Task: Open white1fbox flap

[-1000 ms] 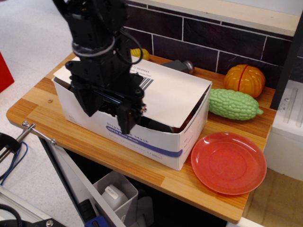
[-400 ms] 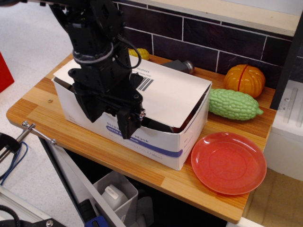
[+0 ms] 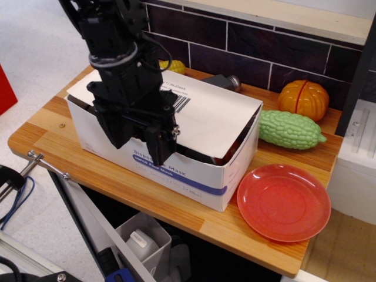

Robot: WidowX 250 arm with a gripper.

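Observation:
The white1fbox is a long white box with a blue-purple stripe, lying on the wooden table. Its flap, with a black barcode label, lies down over the top; a dark gap shows under its front right edge. My black gripper points down over the box's front left part. Its fingers stand apart, one at the flap's front edge against the front wall, the other further left. It holds nothing that I can see. The arm hides the flap's left part.
A red plate lies right of the box near the table's front edge. A green bumpy gourd and an orange pumpkin sit behind it. A yellow item and a dark grey object lie by the tiled wall.
My gripper dipped a little lower along the box front, then rose slightly and shifted right. The flap and box have not visibly moved.

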